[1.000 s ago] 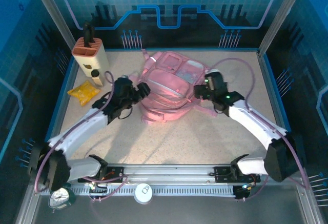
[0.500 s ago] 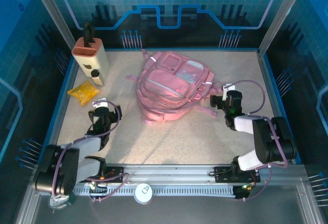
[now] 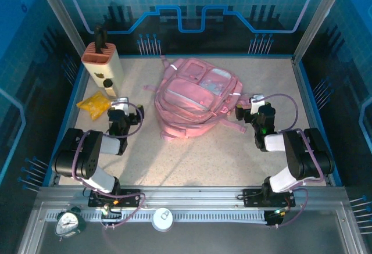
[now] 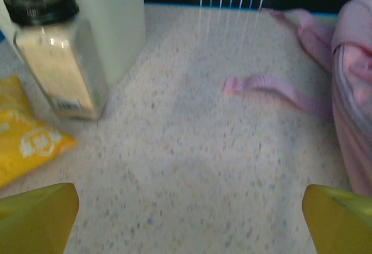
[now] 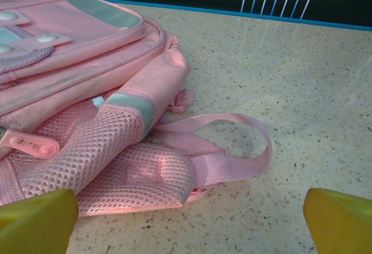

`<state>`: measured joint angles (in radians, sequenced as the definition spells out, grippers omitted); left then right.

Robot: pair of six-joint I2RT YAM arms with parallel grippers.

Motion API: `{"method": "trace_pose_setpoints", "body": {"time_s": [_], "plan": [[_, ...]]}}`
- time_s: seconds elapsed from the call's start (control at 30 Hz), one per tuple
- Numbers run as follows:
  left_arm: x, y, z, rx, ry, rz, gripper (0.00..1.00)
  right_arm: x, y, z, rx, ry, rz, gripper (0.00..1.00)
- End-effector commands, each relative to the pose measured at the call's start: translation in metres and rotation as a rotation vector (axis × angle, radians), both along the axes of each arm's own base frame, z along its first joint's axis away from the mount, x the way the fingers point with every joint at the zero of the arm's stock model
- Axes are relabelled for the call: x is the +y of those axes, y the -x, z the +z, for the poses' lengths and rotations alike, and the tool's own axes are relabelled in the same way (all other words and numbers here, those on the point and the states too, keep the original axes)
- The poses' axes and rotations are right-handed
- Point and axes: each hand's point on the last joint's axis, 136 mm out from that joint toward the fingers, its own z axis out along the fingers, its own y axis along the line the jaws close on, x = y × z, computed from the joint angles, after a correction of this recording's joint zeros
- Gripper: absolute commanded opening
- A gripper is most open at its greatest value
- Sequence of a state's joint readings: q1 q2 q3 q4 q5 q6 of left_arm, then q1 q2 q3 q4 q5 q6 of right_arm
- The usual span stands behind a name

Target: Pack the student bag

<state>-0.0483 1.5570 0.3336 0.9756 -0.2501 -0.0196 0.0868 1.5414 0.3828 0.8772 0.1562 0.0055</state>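
Lying flat at the middle of the speckled table, the student bag sits between our two arms, apart from both. We hold the left gripper just beside the yellow packet, its fingers spread wide over bare tabletop. Our right gripper hangs near the bag's mesh strap, jaws likewise wide apart and empty.

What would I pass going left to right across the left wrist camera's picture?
Black-lidded spice jar → loose pink strap → the side of the student bag.
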Motion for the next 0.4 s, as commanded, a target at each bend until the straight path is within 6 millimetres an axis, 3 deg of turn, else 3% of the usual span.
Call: {"method": "trace_pose_setpoints", "body": {"time_s": [0.0,0.37], "plan": [[0.005,-0.0067,0.0084,-0.018,-0.004,0.022,0.99,0.0009,-0.0041,0.01,-0.046,0.014,0.001,1.0],[0.0044,-0.0077,0.0094,-0.025,-0.005,0.018,0.99,0.0002,-0.0054,0.0103,-0.039,-0.017,0.03,1.0]]}}
